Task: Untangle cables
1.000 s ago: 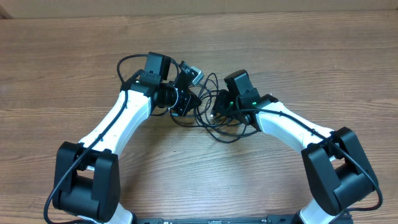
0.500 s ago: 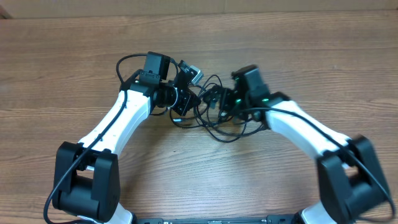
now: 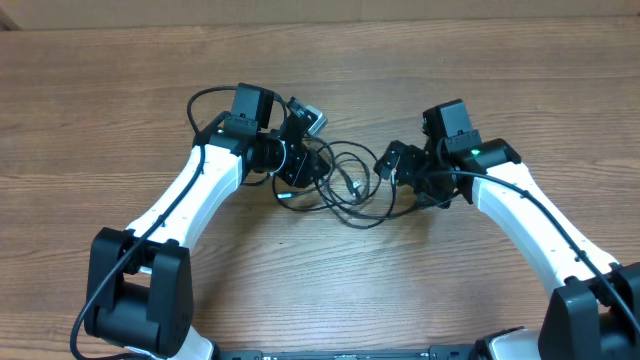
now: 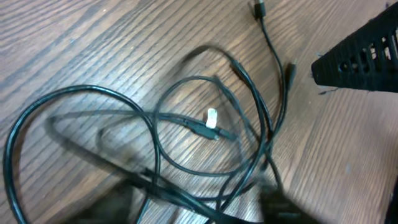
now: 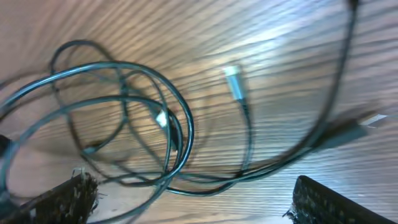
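The cables (image 3: 352,186) are thin black cords lying in overlapping loops on the wooden table between my two grippers. My left gripper (image 3: 310,168) sits at the tangle's left edge. In the left wrist view its blurred fingers stand apart, and one cord (image 4: 155,127) runs across the gap. A silver plug end (image 4: 211,117) lies inside a loop. My right gripper (image 3: 396,165) is at the tangle's right side, open wide. In the right wrist view, loops (image 5: 186,134) and a silver plug (image 5: 232,81) lie ahead of its fingers (image 5: 336,199), and nothing is gripped.
The table (image 3: 120,110) is bare wood all round the tangle. One finger of the right gripper (image 4: 360,59) shows at the upper right of the left wrist view, close to the cords. Thick black wires run along both white arms.
My right gripper has opened and drawn back to the right, away from the tangle. The left gripper's fingers have parted. The loops now spread wider toward the right.
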Motion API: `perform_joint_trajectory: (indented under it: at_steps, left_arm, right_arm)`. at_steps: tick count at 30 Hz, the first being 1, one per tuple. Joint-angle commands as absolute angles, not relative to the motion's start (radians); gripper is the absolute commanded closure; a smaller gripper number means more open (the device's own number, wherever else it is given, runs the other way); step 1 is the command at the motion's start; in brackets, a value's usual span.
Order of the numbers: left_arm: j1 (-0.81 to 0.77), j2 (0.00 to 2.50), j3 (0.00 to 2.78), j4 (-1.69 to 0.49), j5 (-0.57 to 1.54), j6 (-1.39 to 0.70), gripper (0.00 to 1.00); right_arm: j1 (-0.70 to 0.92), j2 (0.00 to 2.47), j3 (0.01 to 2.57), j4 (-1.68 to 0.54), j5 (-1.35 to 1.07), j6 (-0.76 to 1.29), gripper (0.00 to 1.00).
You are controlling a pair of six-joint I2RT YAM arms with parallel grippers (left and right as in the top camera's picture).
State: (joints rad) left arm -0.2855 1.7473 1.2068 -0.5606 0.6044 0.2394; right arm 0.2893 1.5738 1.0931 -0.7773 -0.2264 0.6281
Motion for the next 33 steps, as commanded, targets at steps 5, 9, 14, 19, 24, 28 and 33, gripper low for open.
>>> perform_joint_trajectory:
  at_steps: [5,9,14,19,24,28,33]
  left_arm:
    - [-0.283,1.728,1.229,-0.554,0.524,0.19,0.0]
    - [-0.283,1.728,1.229,-0.549,0.463,0.133,0.0]
    - [-0.287,1.728,1.229,-0.548,0.464,0.115,0.02]
    - [-0.304,1.728,1.229,-0.553,0.464,0.107,0.4]
    - [-0.33,1.729,1.218,-0.579,0.466,0.107,0.96]
    - [-0.366,1.73,1.213,-0.638,0.493,0.107,0.96]
    - [-0.44,1.731,1.212,-0.635,0.474,0.027,0.87]
  right_arm:
    - [0.289,1.573,1.046,-0.735,-0.16,0.63,0.0]
    - [0.289,1.573,1.046,-0.71,-0.161,0.637,0.0]
    - [0.289,1.573,1.046,-0.689,-0.153,0.666,0.0]
    - [0.289,1.575,1.046,-0.681,-0.024,0.717,0.0]
    - [0.289,1.583,1.046,-0.675,0.01,0.736,0.0]
    - [0.289,1.583,1.046,-0.685,0.011,0.732,0.0]
    - [0.264,1.583,1.046,-0.694,0.051,0.731,0.0]
